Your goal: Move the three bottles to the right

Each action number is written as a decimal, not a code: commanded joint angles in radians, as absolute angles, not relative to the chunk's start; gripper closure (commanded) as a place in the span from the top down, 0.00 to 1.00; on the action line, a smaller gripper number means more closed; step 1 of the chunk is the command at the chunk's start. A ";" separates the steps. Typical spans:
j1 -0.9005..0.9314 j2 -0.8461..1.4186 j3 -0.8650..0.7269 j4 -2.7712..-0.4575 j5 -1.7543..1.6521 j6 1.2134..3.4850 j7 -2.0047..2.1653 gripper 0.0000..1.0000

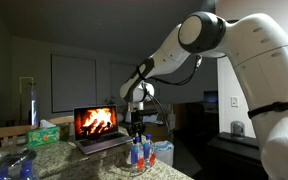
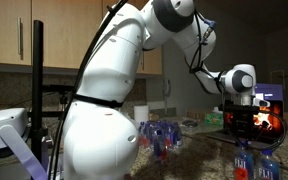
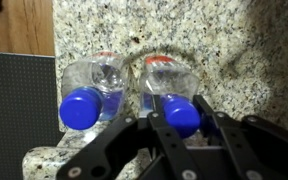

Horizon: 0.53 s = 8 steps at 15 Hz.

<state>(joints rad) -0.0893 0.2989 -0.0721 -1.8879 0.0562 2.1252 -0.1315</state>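
- In the wrist view two bottles (image 3: 129,85) stand side by side on the speckled bench (image 3: 234,60). The left one has its blue cap (image 3: 81,107) free, while the right one's cap (image 3: 181,115) sits between the jaws of the tool (image 3: 180,125).
- The tool is drawn in as far as it goes here and seems to pinch that right bottle at the neck, just under the cap.
- These small clear plastic bottles look light, thin-walled and a bit slick. A squeeze on the body would likely dent it or let it slip, so the stiff capped neck is the sound place to hold. They would tip easily if nudged.
- In an exterior view the bottles (image 1: 141,152) stand in front of the laptop (image 1: 97,128), toward its right side, directly under the tool (image 1: 136,128). A tissue box (image 1: 44,135) sits left of the laptop.
- Only the wrist view shows the jaws at the cap. The exterior views alone show the laptop and the arm, and one shows a cluster of further bottles (image 2: 162,138) left of the laptop (image 2: 259,118).
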 commanded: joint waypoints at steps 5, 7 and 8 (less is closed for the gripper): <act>-0.109 0.296 -0.061 -1.883 0.082 2.105 -0.162 0.80; -0.108 0.295 -0.060 -1.883 0.081 2.105 -0.162 0.92; -0.108 0.293 -0.059 -1.883 0.081 2.107 -0.165 0.98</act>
<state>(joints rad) -0.0908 0.2989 -0.0718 -1.8878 0.0572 2.1223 -0.1322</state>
